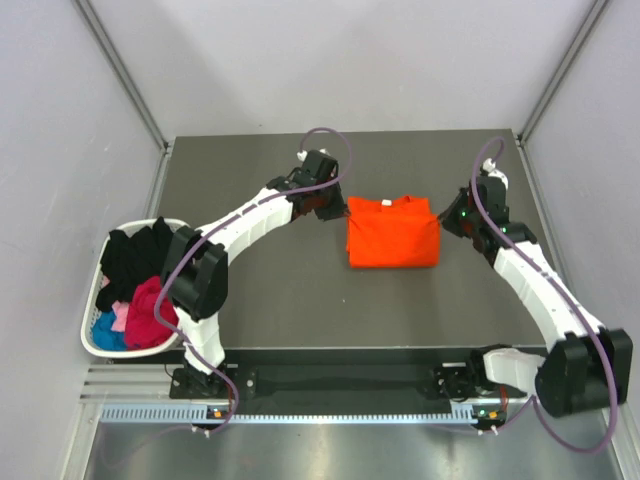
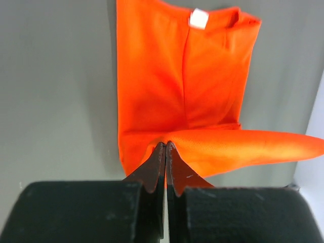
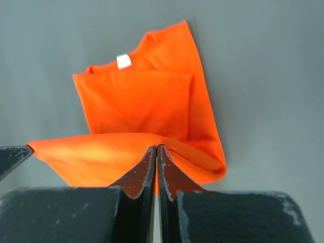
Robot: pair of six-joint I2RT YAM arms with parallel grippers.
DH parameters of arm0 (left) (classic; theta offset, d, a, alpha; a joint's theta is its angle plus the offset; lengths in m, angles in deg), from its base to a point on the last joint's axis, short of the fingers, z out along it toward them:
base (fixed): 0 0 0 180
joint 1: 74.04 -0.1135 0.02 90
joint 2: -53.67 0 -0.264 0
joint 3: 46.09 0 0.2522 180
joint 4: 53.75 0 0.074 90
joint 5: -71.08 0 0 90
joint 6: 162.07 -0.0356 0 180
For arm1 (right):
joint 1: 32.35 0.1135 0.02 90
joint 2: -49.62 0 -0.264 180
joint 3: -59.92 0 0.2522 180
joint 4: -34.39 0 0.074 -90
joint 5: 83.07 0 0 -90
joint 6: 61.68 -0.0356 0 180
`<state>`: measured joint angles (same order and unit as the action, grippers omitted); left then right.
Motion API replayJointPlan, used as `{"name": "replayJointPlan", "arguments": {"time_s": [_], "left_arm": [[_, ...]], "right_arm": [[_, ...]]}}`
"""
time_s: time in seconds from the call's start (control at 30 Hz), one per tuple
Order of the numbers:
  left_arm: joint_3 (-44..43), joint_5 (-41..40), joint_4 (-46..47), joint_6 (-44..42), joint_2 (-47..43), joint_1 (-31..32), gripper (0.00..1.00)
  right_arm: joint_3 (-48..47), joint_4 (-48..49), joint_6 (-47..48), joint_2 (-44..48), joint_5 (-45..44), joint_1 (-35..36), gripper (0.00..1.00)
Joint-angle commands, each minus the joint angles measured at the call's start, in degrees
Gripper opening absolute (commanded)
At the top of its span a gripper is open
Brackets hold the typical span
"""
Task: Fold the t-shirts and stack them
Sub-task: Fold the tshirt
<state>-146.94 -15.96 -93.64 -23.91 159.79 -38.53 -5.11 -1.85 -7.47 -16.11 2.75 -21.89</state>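
An orange t-shirt lies partly folded in the middle of the dark table, its white neck label showing. My left gripper is shut on the shirt's left edge. At the right edge my right gripper is shut on the same cloth. A raised fold of orange cloth stretches between the two grippers above the flat part. More t-shirts, black, magenta and blue, lie bundled in a basket at the left.
The white basket sits at the table's left edge beside the left arm's elbow. Light walls enclose the table on three sides. Bare dark tabletop lies in front of the orange shirt.
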Motion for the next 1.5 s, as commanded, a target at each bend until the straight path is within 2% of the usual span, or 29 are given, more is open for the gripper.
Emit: {"name": "replayJointPlan", "arguments": {"time_s": [0.0, 0.1, 0.37, 0.5, 0.57, 0.7, 0.9, 1.07, 1.17, 1.23, 1.27, 1.3, 1.4, 1.47], "left_arm": [[-5.8, 5.5, 6.3, -3.4, 4.0, -2.9, 0.0], [-10.5, 7.1, 8.5, -5.5, 8.2, -4.2, 0.0], [-17.1, 10.7, 15.3, -4.3, 17.4, -8.2, 0.0], [-20.0, 12.1, 18.8, -4.0, 22.7, -9.6, 0.0], [-22.8, 12.9, 22.1, -3.3, 26.6, -10.5, 0.0], [-24.5, 13.1, 23.9, -3.2, 29.4, -11.1, 0.0], [-27.7, 16.8, 25.7, -2.7, 33.4, -12.2, 0.0], [-27.8, 19.8, 31.9, -1.8, 34.4, -12.2, 0.0], [-28.0, 19.2, 32.6, -1.2, 35.1, -12.2, 0.0], [-28.2, 18.8, 32.7, -1.4, 35.4, -12.3, 0.04], [-28.6, 19.1, 32.6, -1.5, 35.7, -12.2, 0.13], [-28.8, 19.3, 32.1, -1.8, 35.7, -12.2, 0.18], [-30.6, 18.7, 27.0, -6.2, 34.8, -12.5, 0.21], [-30.9, 15.8, 22.8, -10.4, 32.3, -12.9, 0.26]], "right_arm": [[-5.9, 6.9, 3.4, -6.7, 3.9, -2.4, 0.0], [-8.6, 9.3, 3.9, -12.4, 7.9, -4.1, 0.0], [-15.0, 15.7, 3.7, -25.7, 15.9, -7.1, 0.0], [-17.6, 17.5, 3.0, -31.1, 17.6, -7.7, 0.0], [-18.9, 21.4, 2.6, -34.5, 18.0, -7.8, 0.0], [-21.4, 21.4, 3.0, -38.8, 18.1, -8.0, 0.0], [-23.4, 21.9, 2.9, -42.3, 17.2, -9.2, 0.0], [-22.9, 24.1, 2.2, -41.8, 16.9, -10.0, 0.0], [-22.8, 24.8, 2.0, -42.7, 17.0, -10.0, 0.0], [-23.2, 24.8, 1.9, -43.9, 17.5, -9.9, 0.0], [-23.4, 24.9, 2.0, -44.2, 17.6, -10.0, 0.0], [-23.4, 24.9, 2.0, -44.8, 17.7, -11.8, 0.03], [-25.0, 24.2, 2.3, -45.9, 19.1, -12.7, 0.21], [-26.9, 20.9, 3.0, -45.6, 20.4, -13.2, 0.25]]}}
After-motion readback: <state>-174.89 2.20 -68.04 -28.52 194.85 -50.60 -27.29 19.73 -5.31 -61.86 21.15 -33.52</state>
